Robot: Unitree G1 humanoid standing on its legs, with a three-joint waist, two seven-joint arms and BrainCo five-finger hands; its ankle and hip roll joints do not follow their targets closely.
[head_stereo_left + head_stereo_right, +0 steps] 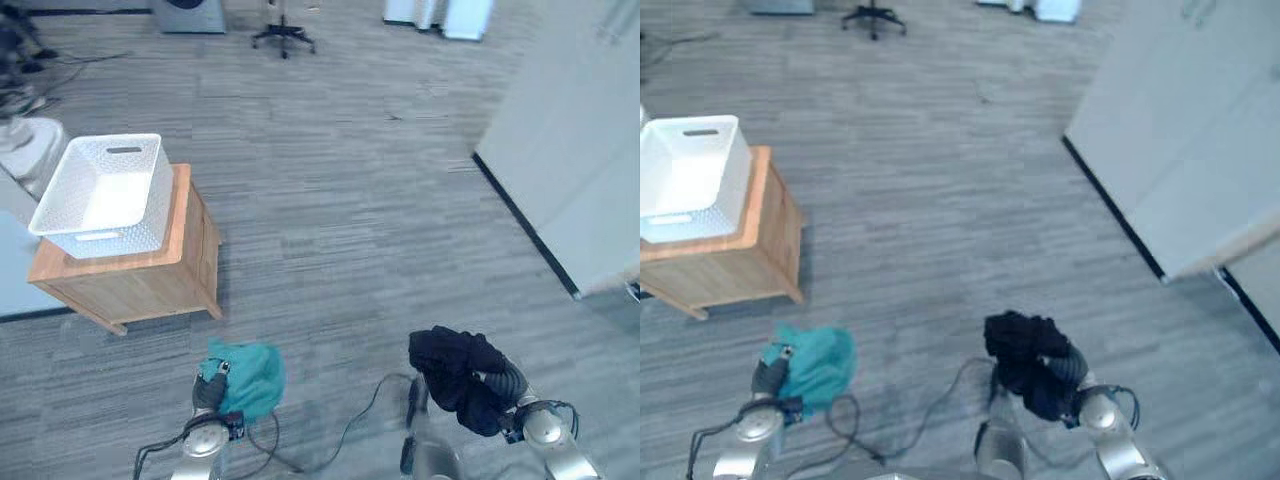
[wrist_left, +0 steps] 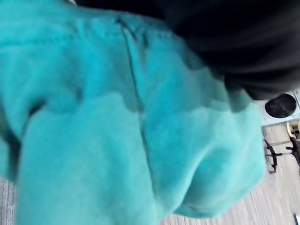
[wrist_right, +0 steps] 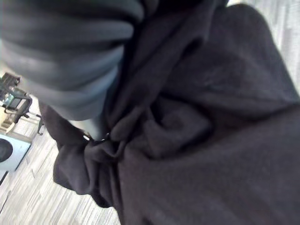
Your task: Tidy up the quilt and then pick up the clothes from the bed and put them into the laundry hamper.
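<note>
My left hand (image 1: pixel 209 392) grips the teal garment (image 1: pixel 250 375); my right hand (image 1: pixel 500 385) grips the black garment (image 1: pixel 450 370). The white hamper (image 1: pixel 100 195) (on a wooden cabinet (image 1: pixel 150 270)) stands well apart across grey carpet (image 1: pixel 350 200).

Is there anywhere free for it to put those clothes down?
The white basket on the wooden cabinet looks empty inside, but it covers most of the cabinet top. Wide bare floor lies between the cabinet and the white wall. The teal garment and black garment crowd the hands.
</note>
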